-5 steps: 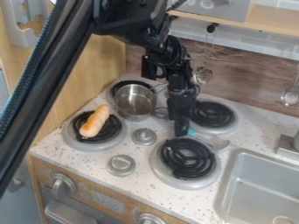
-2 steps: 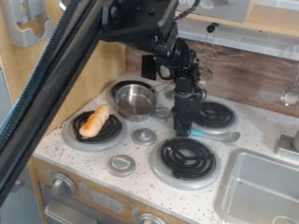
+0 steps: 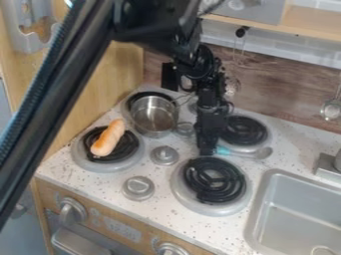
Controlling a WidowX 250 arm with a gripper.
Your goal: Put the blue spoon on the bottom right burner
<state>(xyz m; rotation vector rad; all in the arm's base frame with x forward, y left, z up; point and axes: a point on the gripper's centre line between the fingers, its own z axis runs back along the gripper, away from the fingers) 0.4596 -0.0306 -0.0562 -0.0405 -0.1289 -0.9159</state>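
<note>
Blue handle and grey oval bowl identify the toy spoon (image 3: 263, 153), located between the front right burner, a round grey unit with a black coil (image 3: 230, 187), and the rear right burner of the same type (image 3: 248, 130). The handle is at the tip of the black two-finger gripper (image 3: 207, 151); the bowl points toward the right side of the view. Gripper state: cannot be determined — neither the opening nor a grasp on the spoon is clear from this angle. The spoon is outside the front right coil, near its rear edge. Contact between spoon and stovetop cannot be confirmed.

Adjacent items: an elongated golden-brown toy bread roll (image 3: 108, 138) rests on the front left burner (image 3: 100, 167) — a round metal pot (image 3: 153, 133) stands behind it. A grey rectangular sink (image 3: 293, 214) is at the right.
</note>
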